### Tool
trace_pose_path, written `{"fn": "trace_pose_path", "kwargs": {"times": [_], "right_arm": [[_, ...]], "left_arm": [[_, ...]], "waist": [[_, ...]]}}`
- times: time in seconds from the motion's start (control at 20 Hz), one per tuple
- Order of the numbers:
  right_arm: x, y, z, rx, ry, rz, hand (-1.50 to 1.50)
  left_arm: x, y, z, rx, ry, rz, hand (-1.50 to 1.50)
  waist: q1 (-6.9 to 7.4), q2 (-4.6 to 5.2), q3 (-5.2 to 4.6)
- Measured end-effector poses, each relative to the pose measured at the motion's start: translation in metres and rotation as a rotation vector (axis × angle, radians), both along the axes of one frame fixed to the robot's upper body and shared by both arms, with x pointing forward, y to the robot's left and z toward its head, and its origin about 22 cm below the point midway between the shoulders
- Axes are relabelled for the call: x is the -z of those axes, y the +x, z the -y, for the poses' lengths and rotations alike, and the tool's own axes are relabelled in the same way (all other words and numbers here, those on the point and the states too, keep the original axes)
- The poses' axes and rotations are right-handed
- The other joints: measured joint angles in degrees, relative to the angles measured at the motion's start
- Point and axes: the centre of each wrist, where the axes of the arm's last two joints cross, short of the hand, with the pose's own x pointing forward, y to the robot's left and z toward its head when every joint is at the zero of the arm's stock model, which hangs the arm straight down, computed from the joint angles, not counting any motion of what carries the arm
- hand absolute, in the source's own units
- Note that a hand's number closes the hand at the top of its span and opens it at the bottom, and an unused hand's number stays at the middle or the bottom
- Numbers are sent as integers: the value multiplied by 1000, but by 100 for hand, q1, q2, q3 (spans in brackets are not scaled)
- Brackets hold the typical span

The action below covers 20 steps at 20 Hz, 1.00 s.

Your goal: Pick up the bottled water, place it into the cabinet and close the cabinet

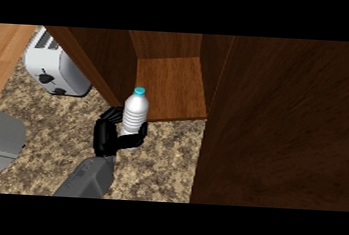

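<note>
The bottled water point(135, 112) is upright in the left hand point(108, 137), whose fingers and thumb curl round its lower half and leave the blue cap clear. It hangs above the counter point(160, 161), just before the front left corner of the cabinet point(171, 84) shelf, probably so it can go in base first. The cabinet door point(280, 125) stands open at the right, so the way in is free. A toaster point(54, 65) sits at the counter's back left.

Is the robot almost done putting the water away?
About halfway. Done: the left hand is curled round the bottled water, holding it upright. Happening now: the bottle is at the front edge of the cabinet shelf, not inside yet. Still to do: set it on the shelf, let go, and swing the open cabinet door shut.
</note>
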Motion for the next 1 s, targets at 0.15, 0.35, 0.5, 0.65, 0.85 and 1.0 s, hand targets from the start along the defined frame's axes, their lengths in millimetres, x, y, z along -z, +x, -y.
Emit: {"fn": "trace_pose_path", "kwargs": {"times": [0.15,0.35,0.5,0.65,0.85,1.0], "right_arm": [[0,2,5,-4,5,3,-150],[-2,3,11,-17,15,4,-150],[-4,4,13,-28,18,6,-150],[-4,5,15,-36,24,8,-150],[-4,7,18,-48,25,6,-150],[-3,9,21,-46,28,11,-150]], "left_arm": [[0,-1,1,-27,31,4,150],[0,-3,0,-64,76,6,150],[0,-3,0,-85,95,10,150],[0,-4,1,-103,99,14,150],[-1,-5,1,-126,72,22,150],[-2,-6,1,-140,51,25,150]], "waist": [[-31,12,6],[-99,15,11],[-131,27,8],[-163,43,6],[-208,67,3],[-234,84,-2]]}}
